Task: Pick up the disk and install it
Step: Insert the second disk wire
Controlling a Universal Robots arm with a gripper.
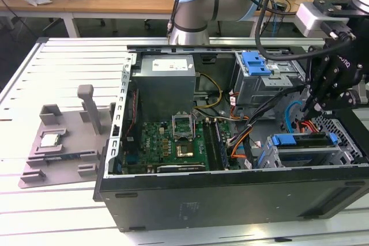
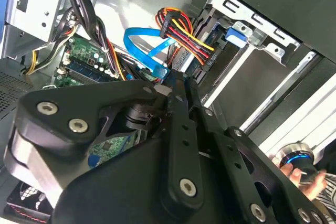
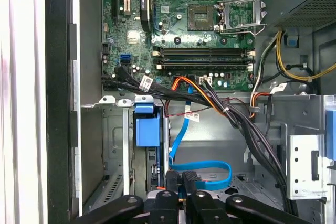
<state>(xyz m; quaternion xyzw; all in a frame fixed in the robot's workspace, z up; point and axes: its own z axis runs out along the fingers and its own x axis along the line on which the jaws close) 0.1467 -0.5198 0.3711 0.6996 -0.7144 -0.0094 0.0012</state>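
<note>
The disk (image 1: 308, 140) lies in the lower drive cage at the front corner of the open computer case (image 1: 230, 197), its blue carrier end (image 1: 285, 140) facing the motherboard. In the first wrist view the blue carrier end (image 3: 145, 129) sits in the bay slot. My gripper (image 1: 304, 110) reaches down into the case just behind the cage. Both wrist views show the gripper (image 3: 181, 178) (image 2: 178, 80) with its black fingers close together, tips at the plug of a blue data cable (image 2: 160, 69) (image 3: 202, 174). A plug with red, yellow and black wires (image 2: 184, 40) sits beside it at the disk's end.
The motherboard (image 1: 173, 139) and grey power supply (image 1: 167, 82) fill the case's left half. An upper drive cage with a blue latch (image 1: 255, 63) stands at the back. Cable bundles (image 3: 236, 119) cross the middle. A grey fixture (image 1: 63, 142) lies on the table at the exterior view's left. A hand (image 2: 307, 174) shows outside the case.
</note>
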